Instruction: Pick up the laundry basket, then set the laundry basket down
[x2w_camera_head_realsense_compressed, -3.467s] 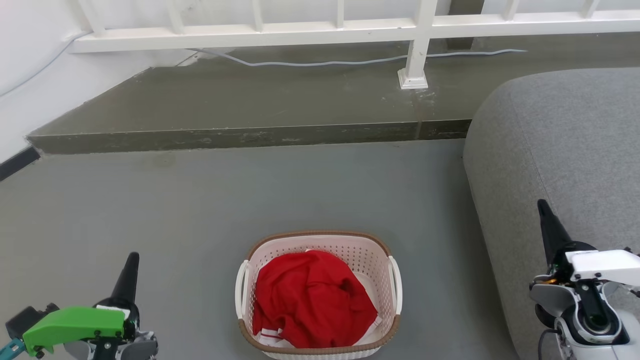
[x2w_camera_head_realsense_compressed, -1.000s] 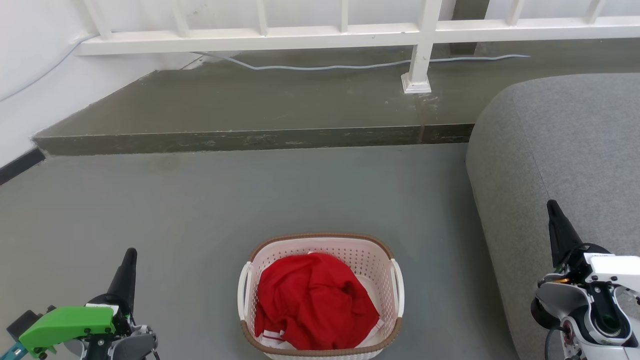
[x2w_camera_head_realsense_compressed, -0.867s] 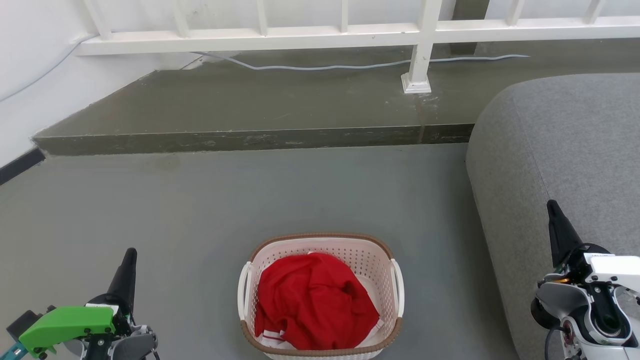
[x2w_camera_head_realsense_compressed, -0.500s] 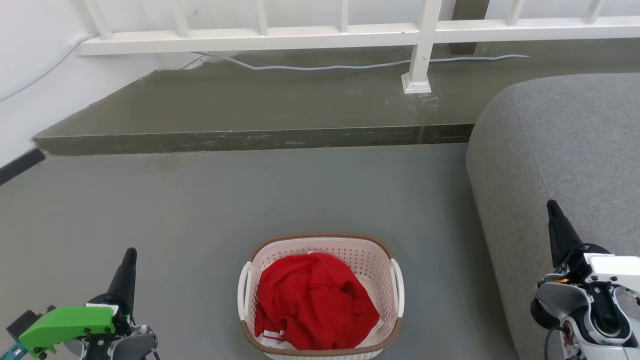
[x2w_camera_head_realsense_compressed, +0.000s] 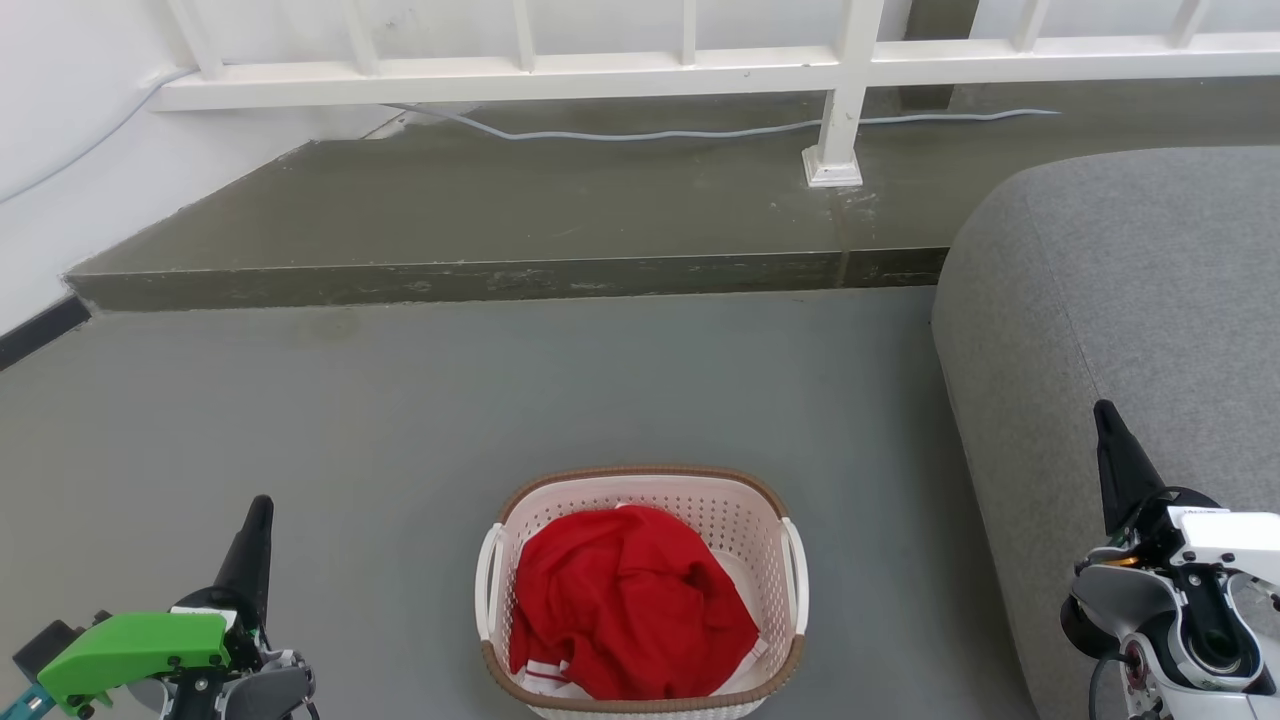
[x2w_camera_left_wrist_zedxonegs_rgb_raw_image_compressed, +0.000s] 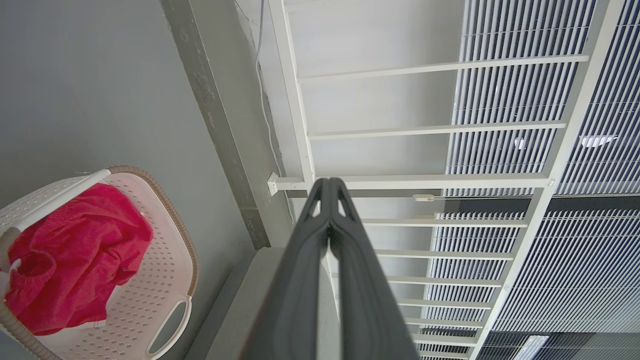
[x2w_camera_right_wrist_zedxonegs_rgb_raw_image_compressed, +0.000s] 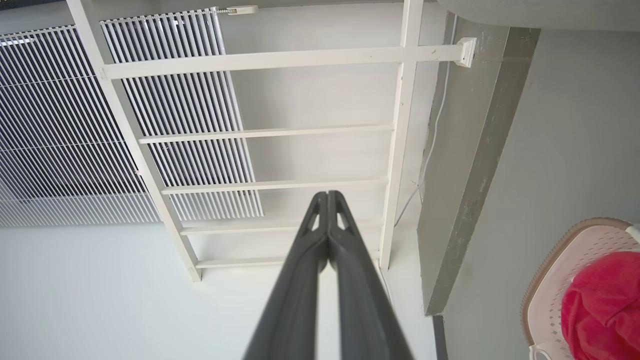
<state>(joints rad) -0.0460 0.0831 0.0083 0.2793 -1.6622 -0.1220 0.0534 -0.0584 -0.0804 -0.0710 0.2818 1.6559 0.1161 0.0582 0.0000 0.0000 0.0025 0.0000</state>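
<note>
Head view: cream-white perforated plastic laundry basket (x2w_camera_head_realsense_compressed: 720, 515) with a brown woven-look rim stands upright on the grey floor (x2w_camera_head_realsense_compressed: 400, 420), well short of the floor's step edge, with a red garment (x2w_camera_head_realsense_compressed: 625, 595) inside. Left gripper (x2w_camera_head_realsense_compressed: 255, 540) and right gripper (x2w_camera_head_realsense_compressed: 1115, 450) flank it, well apart, touching nothing. Fits either basket awaiting a lift or basket set down again. Wrist views add: both pairs of fingers (x2w_camera_left_wrist_zedxonegs_rgb_raw_image_compressed: 305, 280) pressed together, empty; the left wrist view shows a white loop handle (x2w_camera_left_wrist_zedxonegs_rgb_raw_image_compressed: 170, 325).
</note>
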